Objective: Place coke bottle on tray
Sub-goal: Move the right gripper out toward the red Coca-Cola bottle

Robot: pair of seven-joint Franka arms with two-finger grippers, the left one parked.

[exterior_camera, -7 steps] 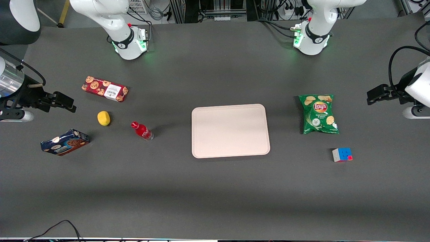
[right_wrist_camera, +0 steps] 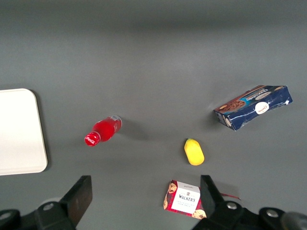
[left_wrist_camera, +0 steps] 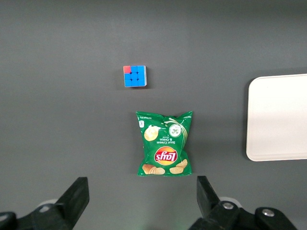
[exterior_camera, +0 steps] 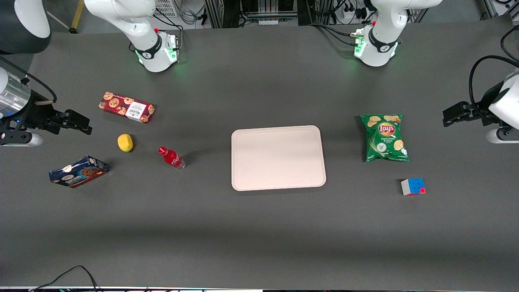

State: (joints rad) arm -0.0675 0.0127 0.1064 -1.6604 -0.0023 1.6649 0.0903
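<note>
Clearly, chip bag reads "Lay's".

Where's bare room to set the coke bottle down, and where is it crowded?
The tray is bare all over. Open table separates it from the coke bottle and from the chips bag. Clutter sits toward the working arm's end: lemon, red cookie box, blue box. The claw, open, hangs above the table there.

White arm shell, silver wrist ring; black gripper (cabled) — green base lights.
</note>
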